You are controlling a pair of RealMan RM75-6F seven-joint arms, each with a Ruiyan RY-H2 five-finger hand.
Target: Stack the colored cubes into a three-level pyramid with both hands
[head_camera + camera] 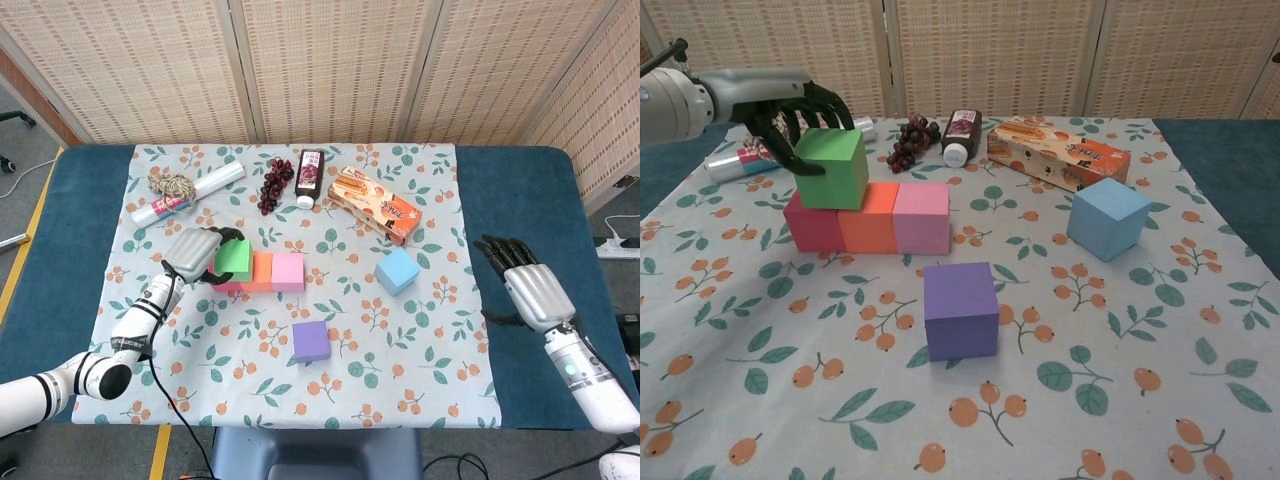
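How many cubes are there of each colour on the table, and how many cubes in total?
Green cube, held by the left hand: 1
Red cube: 1
Orange cube: 1
Pink cube: 1
Purple cube: 1
Blue cube: 1
Total: 6 cubes

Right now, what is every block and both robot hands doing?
green cube: on the red and orange cubes, held by the left hand
left hand: grips the green cube
red cube: on the table, touching orange
orange cube: middle of the row
pink cube: row's end, touching orange
purple cube: alone, on the table
blue cube: alone, on the table
right hand: holds nothing, fingers apart
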